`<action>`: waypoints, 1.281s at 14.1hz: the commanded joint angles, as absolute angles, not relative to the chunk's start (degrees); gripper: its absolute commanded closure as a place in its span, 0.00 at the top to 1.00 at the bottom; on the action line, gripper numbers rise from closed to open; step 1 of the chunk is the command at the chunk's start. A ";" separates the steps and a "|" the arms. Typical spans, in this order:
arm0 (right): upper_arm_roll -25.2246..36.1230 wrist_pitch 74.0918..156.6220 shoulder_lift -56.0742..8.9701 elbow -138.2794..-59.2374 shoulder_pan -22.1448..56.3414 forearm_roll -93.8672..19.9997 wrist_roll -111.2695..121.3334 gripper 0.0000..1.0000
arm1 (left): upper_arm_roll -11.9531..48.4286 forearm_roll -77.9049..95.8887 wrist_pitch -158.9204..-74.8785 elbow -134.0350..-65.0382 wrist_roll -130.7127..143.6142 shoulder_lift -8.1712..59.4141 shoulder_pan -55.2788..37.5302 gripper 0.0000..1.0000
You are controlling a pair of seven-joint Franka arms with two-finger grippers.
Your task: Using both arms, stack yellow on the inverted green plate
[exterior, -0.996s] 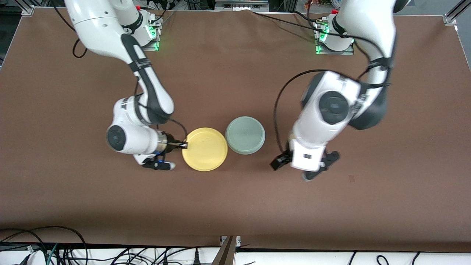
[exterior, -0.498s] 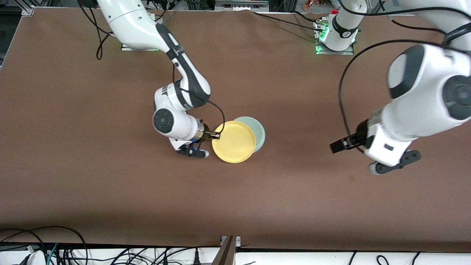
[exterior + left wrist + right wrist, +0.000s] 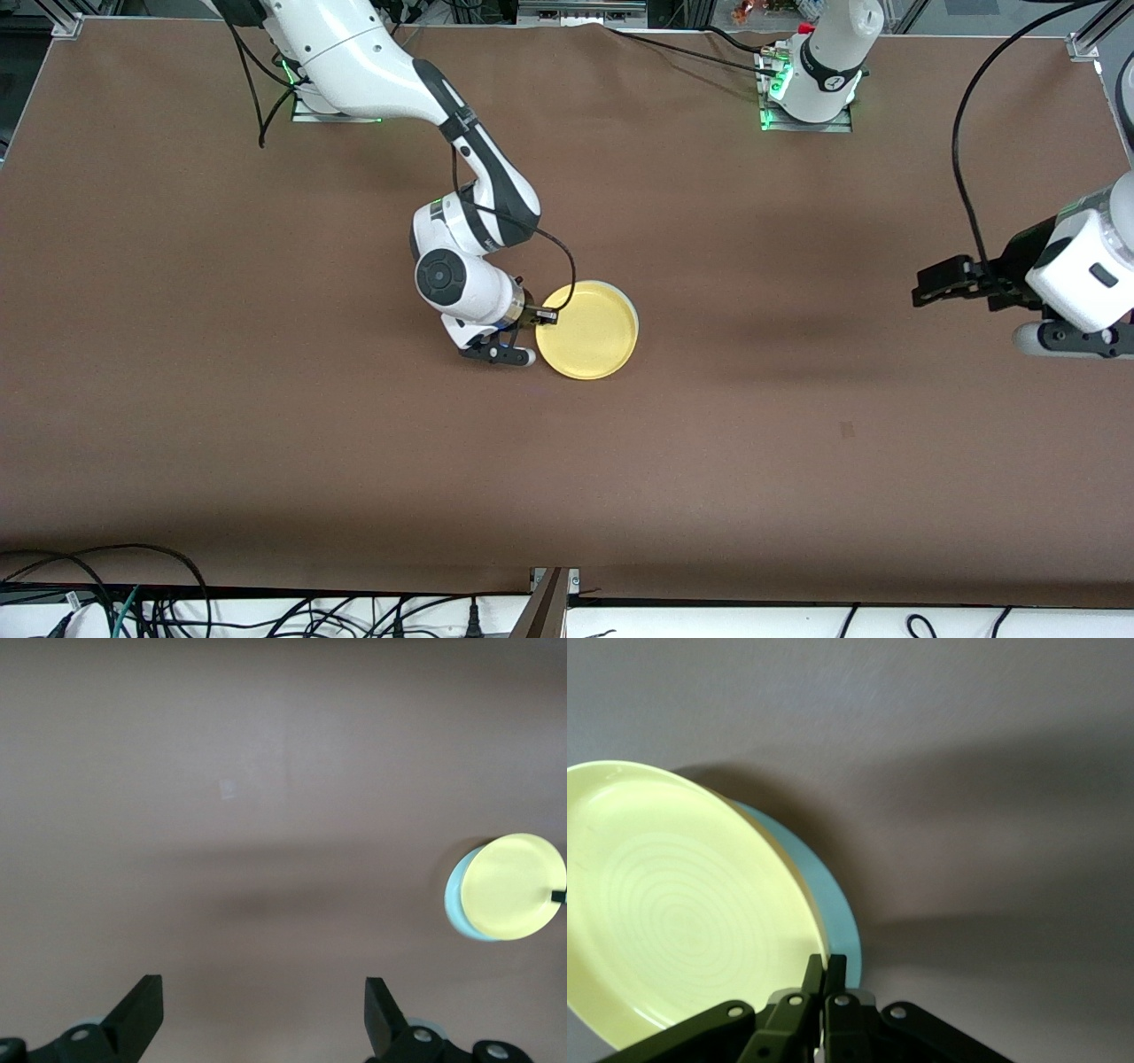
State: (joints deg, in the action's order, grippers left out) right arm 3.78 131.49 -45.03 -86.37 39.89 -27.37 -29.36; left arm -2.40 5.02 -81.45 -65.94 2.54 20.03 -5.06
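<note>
Yellow plate [image 3: 592, 330] lying almost squarely over the green plate [image 3: 631, 310], near the middle of the counter [image 3: 266, 425]. Only a thin sliver of pale green rim showing past the yellow edge on the side toward the left arm's end. In the right wrist view, yellow plate [image 3: 673, 912] seen tilted a little, concave side up, faint rings in its bowl, nothing in it; green plate [image 3: 833, 912] peeking out beneath as a pale blue-green crescent, whether the two are touching all round hard to tell. In the left wrist view, the pair small and well apart from that hand: yellow plate [image 3: 514, 886] over a crescent of green plate [image 3: 454, 904].

Right hand [image 3: 545, 315] at the yellow plate's rim on the side toward the right arm's end, fingers pressed together and pinching that rim; in the right wrist view, right hand [image 3: 826, 979] with both fingers [image 3: 813, 979] closed tight against the plate's edge. Right arm reaching in from its base toward the counter's middle.

Left hand [image 3: 943, 288] up in the air over bare counter toward the left arm's end, well apart from the plates, fingers spread wide and gripping nothing; in its own wrist view, left hand [image 3: 261, 1019] showing two separated fingertips [image 3: 142, 1014] over plain brown surface.
</note>
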 commanded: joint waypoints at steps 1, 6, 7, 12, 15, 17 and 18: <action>4.39 132.45 -45.35 -86.66 41.31 -28.74 -29.88 0.00 | -2.72 2.91 -83.66 -77.31 -1.92 11.97 -3.69 1.00; 4.48 132.89 -45.70 -86.84 40.87 -28.74 -29.10 0.00 | -3.69 -2.28 -94.02 -93.58 -4.92 1.77 -4.13 1.00; 4.57 132.63 -45.53 -86.84 40.70 -28.65 -28.83 0.00 | -3.69 -2.46 -96.13 -96.56 -5.18 -0.07 -4.13 1.00; 4.83 132.54 -45.35 -86.84 39.99 -28.39 -28.91 0.00 | -3.43 -3.16 -97.29 -99.05 -5.62 -1.50 -3.60 1.00; 4.92 132.54 -45.09 -86.66 40.08 -28.04 -29.19 1.00 | -3.69 -2.82 -97.29 -97.47 -4.67 -0.53 -3.60 1.00; 7.71 129.93 -42.21 -86.40 39.21 -27.60 -28.22 1.00 | -3.95 -2.46 -97.47 -96.77 -4.48 -0.27 -3.34 1.00; 10.26 125.99 -40.97 -85.27 38.94 -27.60 -26.99 1.00 | -3.96 -1.94 -97.38 -96.68 -4.57 -0.26 -2.64 1.00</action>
State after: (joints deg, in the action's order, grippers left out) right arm 6.90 131.50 -44.71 -85.70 40.01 -27.66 -29.09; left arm -3.98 -1.78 -97.12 -97.35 -4.06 -0.08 -3.78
